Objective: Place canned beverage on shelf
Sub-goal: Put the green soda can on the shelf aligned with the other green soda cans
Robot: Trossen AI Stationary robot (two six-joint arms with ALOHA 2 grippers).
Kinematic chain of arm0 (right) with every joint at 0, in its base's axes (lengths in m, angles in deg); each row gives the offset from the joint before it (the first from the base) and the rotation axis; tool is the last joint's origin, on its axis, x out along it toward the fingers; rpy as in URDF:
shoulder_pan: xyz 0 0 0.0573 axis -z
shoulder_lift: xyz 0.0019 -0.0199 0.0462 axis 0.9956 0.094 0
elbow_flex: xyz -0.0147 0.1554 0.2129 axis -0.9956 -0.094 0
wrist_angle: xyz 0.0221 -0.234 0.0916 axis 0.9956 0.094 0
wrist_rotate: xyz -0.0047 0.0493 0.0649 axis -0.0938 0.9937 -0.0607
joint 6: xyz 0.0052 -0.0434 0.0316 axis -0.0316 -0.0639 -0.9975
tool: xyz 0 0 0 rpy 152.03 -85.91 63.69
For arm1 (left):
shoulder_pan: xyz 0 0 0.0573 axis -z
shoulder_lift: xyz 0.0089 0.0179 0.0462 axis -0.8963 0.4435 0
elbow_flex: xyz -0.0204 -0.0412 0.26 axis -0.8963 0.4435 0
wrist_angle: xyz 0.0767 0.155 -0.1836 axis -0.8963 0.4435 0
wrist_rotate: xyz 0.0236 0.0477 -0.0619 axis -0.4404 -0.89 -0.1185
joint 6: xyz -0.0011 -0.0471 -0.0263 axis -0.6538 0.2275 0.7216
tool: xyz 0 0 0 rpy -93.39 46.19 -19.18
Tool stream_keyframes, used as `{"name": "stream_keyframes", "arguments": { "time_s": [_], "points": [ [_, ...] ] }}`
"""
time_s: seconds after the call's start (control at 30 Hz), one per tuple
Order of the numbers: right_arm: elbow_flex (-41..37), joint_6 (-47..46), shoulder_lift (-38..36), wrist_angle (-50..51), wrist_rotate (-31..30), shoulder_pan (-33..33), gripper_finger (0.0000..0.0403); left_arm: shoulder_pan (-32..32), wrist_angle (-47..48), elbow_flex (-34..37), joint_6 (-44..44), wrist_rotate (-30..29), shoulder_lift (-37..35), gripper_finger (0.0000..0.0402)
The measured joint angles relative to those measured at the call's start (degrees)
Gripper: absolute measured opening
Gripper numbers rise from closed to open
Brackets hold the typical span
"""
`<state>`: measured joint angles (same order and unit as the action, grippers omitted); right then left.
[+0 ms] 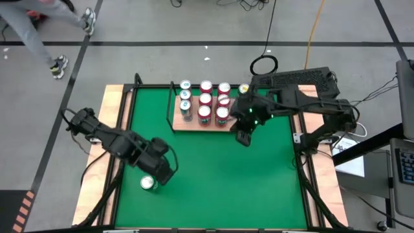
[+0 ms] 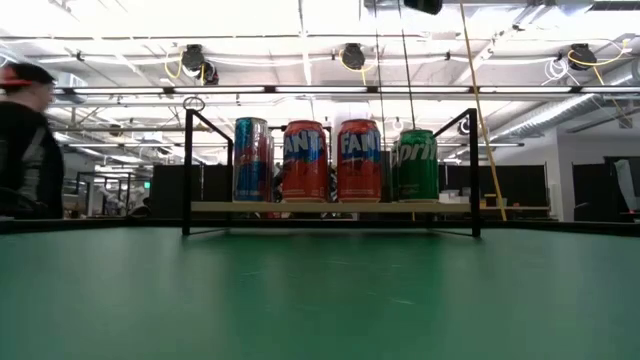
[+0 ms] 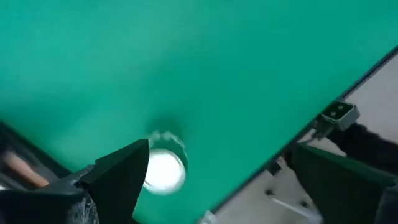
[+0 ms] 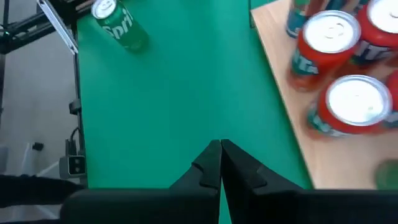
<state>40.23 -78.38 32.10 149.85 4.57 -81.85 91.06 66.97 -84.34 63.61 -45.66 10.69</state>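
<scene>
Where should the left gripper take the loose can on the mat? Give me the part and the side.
Grip the can across its round side wall, coming straight down from above. It appears upright, lid up, with bare mat all round it. The left gripper hangs open over it, but the can sits near one finger, so centre first. The right gripper is moving by the shelf.

We see a grey floor (image 1: 194, 26) marked with dark tape lines around the table. A yellow cable (image 1: 315, 26) and black cables run across it. A person's legs and sneakers (image 1: 59, 65) show at the far left corner. From table height, we note a white ceiling with bright strip lights (image 2: 330, 15), pipes and hanging cables. A person in dark clothing and a cap (image 2: 25, 140) stands at left.
</scene>
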Motion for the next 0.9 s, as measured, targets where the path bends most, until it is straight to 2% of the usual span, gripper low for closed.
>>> {"name": "stream_keyframes", "arguments": {
  "time_s": [0.17, 0.37, 0.53, 0.77, 0.9],
  "points": [
    [0.00, -4.91, 0.01, -2.61, -5.91, -6.31, 0.0002, 4.63, 0.34, 3.95, 12.47, 1.34, 0.04, 0.0393],
    [0.00, -7.77, 0.01, -4.96, -8.33, -10.76, 0.0002, 8.09, 0.32, 10.71, 20.05, 5.75, -0.24, 0.0392],
    [-0.02, -9.46, 0.01, -5.02, -8.35, -12.93, 0.0002, 8.76, -0.47, 14.96, 23.26, 6.51, -0.22, 0.0392],
    [-0.02, -9.69, 0.01, -4.98, -8.37, -14.67, 0.0002, 9.12, -8.52, 20.81, 25.46, 6.39, -0.20, 0.0392],
    [-0.02, -9.75, 0.01, -4.97, -8.37, -15.16, 0.0002, 9.57, -9.55, 23.57, 26.60, 6.75, -0.17, 0.0392]
  ]
}}
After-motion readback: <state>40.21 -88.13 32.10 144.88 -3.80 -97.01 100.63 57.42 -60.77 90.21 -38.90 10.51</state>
